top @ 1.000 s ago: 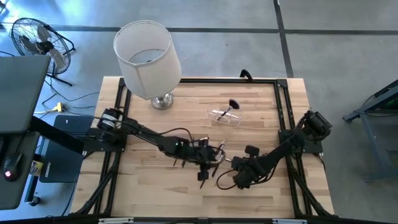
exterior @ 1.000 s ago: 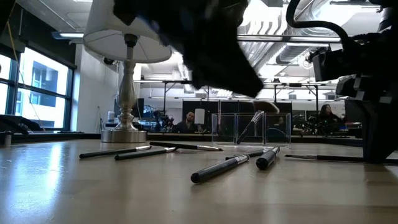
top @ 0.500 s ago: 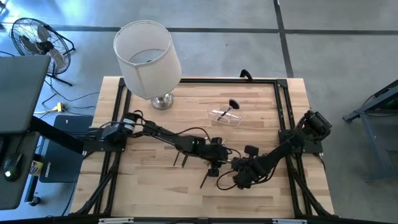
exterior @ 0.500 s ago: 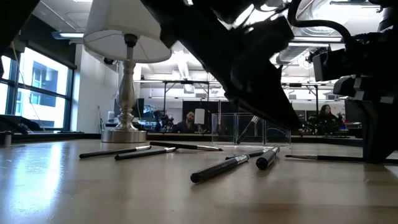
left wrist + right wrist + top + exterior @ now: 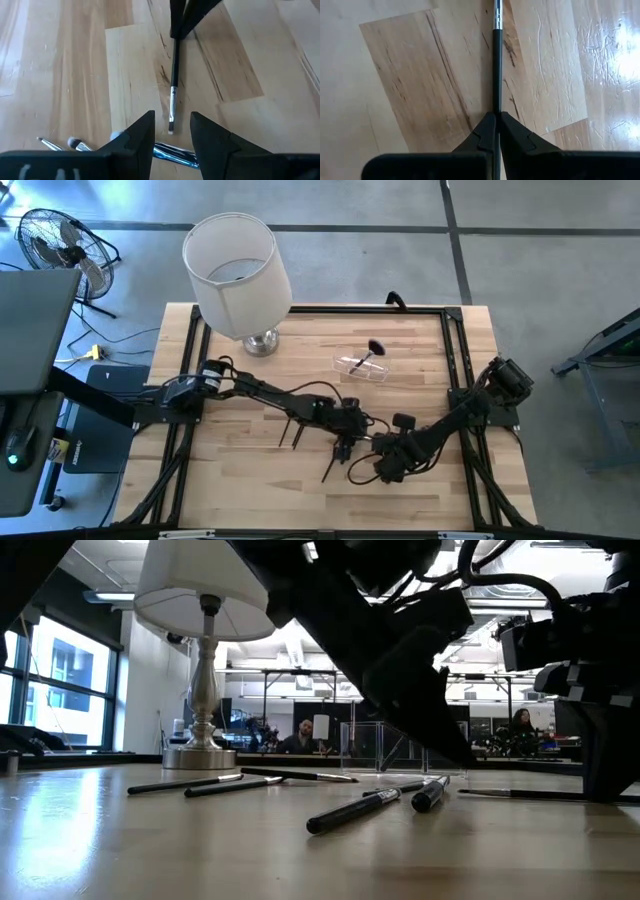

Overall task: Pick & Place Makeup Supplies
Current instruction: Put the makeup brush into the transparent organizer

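brush held by right pincer [image 5: 496, 55]: its far end runs off the picture's edge in the right wrist view, and its near end is lost between the closed fingers.
left pincer [image 5: 171, 131]: in the low view it is only a dark mass; the fingertips cannot be made out there.
clear organiser [image 5: 400, 747]: partly covered by the left arm in the low view; contents too faint to name.
brushes under left pincer [image 5: 172, 153]: only short silver and white ends show past the fingers.
brushes on the surface [image 5: 331, 468]: from above, mostly hidden beneath both arms; count unclear.
people in the room [image 5: 304, 736]: small, indistinct.
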Action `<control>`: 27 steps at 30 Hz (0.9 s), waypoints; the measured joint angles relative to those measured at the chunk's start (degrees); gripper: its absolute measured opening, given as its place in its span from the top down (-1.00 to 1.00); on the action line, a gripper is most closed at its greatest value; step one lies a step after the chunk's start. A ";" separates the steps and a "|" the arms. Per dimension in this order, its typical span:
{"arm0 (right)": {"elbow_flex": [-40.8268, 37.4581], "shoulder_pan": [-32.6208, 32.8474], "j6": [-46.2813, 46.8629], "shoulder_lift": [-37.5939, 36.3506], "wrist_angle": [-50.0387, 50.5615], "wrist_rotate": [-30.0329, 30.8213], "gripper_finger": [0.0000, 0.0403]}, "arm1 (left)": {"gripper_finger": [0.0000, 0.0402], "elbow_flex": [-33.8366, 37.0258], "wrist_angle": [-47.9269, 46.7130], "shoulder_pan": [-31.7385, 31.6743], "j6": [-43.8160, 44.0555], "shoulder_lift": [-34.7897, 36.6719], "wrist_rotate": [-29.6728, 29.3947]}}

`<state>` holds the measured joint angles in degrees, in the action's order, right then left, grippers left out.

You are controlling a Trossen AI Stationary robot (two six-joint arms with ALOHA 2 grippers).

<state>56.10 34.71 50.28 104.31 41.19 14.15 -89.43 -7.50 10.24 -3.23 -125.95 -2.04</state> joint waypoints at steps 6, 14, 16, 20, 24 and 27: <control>0.02 -0.81 -0.42 0.00 0.01 -0.24 0.97 | 0.40 0.00 -0.04 -0.13 -0.45 0.00 0.07; 0.02 -0.94 -1.46 -0.02 -0.05 -0.17 0.98 | 0.40 -0.85 1.04 -0.13 -0.80 -3.74 1.85; 0.02 -0.95 -1.46 -0.02 -0.05 -0.16 0.98 | 0.40 -1.68 0.15 -0.04 -0.77 -4.23 1.76; 0.02 -1.06 -1.43 -0.02 -0.07 -0.63 0.97 | 0.40 -1.88 -0.16 -0.08 -0.70 -4.28 -0.62; 0.02 -1.06 -1.40 -0.02 -0.07 -0.63 0.97 | 0.50 -2.01 -1.58 -0.09 -0.76 -4.28 -0.93; 0.02 -1.17 -1.38 -0.04 -0.07 -0.58 0.96 | 0.73 -2.05 -2.97 -0.02 -0.79 -4.33 0.21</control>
<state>56.12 33.53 48.90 104.27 41.12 13.57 -91.48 -10.47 10.22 -4.02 -130.28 -1.84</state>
